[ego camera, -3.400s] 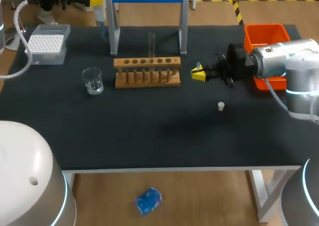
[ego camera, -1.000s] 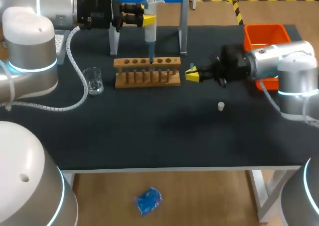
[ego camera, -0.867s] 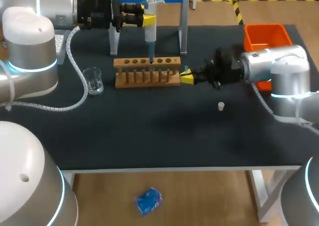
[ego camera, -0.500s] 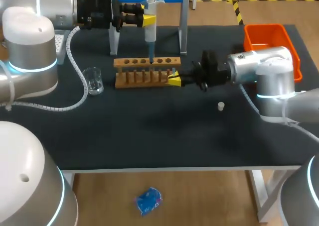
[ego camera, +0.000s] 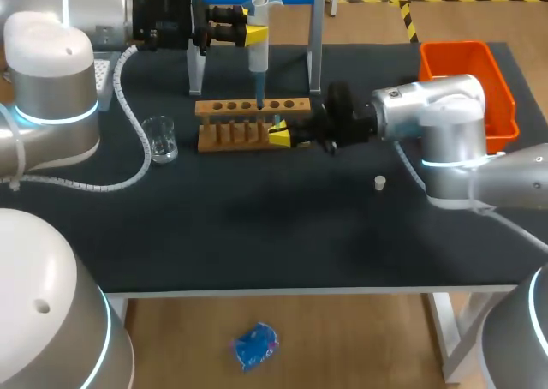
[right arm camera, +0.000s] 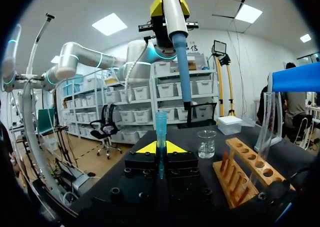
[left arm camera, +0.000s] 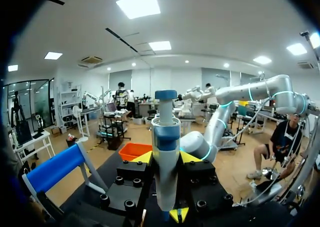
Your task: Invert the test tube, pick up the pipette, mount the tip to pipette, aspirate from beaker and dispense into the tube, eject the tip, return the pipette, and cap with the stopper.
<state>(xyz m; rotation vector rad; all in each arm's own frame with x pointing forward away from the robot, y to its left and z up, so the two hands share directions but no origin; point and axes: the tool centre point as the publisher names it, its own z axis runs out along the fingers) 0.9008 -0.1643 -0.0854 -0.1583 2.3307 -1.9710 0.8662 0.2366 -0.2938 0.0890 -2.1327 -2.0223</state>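
Left gripper (ego camera: 250, 32): clamping the pipette (ego camera: 258, 59) upright, hanging over the rack (ego camera: 231, 108).
Right gripper (ego camera: 279, 133): pinching a blue tip (right arm camera: 160, 124) upright, sitting at the rack's front right end.
Tube (right arm camera: 264, 118): standing in the rack.
Beaker (ego camera: 159, 139): sitting left of the rack.
Stopper (ego camera: 379, 182): lying right of the rack, well apart.
Bin (ego camera: 458, 48): sitting far right of the rack.

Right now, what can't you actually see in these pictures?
Liquid in tube: pipette covers it, head view; clear glass, right wrist view.
Most of tip box: behind left arm, head view.
The rack: left tool's body blocks it, left wrist view.
Lower end of tip: sunk inside right tool, right wrist view.
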